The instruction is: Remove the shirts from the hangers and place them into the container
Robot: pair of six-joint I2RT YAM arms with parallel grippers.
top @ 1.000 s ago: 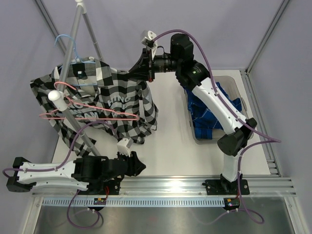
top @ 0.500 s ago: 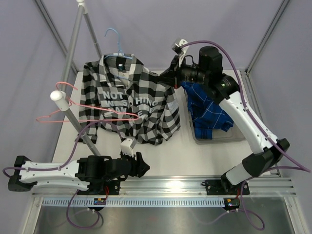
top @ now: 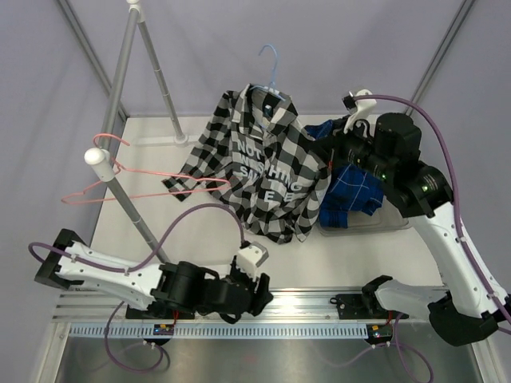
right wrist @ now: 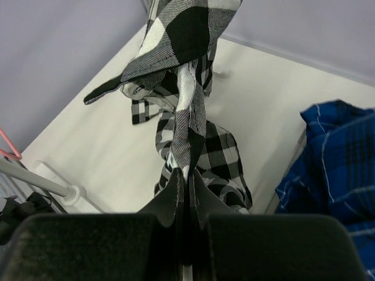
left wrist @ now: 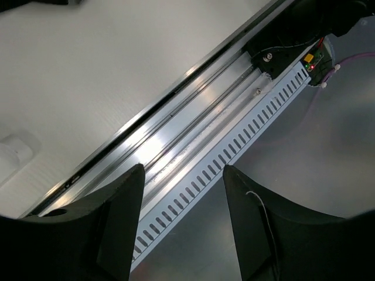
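About half the job looks done. The blue plaid shirt (top: 351, 187) lies bunched in the clear container (top: 359, 227) at the right of the tabletop. The pink hanger (top: 160, 175) hangs bare on the white rack pole (top: 128, 203) at the left.

The checked shirt (top: 267, 175) is not yet off its light blue hanger (top: 275, 73), whose hook sticks up above the collar. Shirt and hanger are off the rack, held up in the air just left of the container. The right gripper (right wrist: 186, 175) has its jaws pinched shut on a fold of that checked cloth.

The left gripper (left wrist: 181, 199) sits low at the near edge over the metal rail, jaws apart and holding nothing.

What is left, as I judge it, is to free the hanger from the checked shirt and drop that shirt in beside the blue one.
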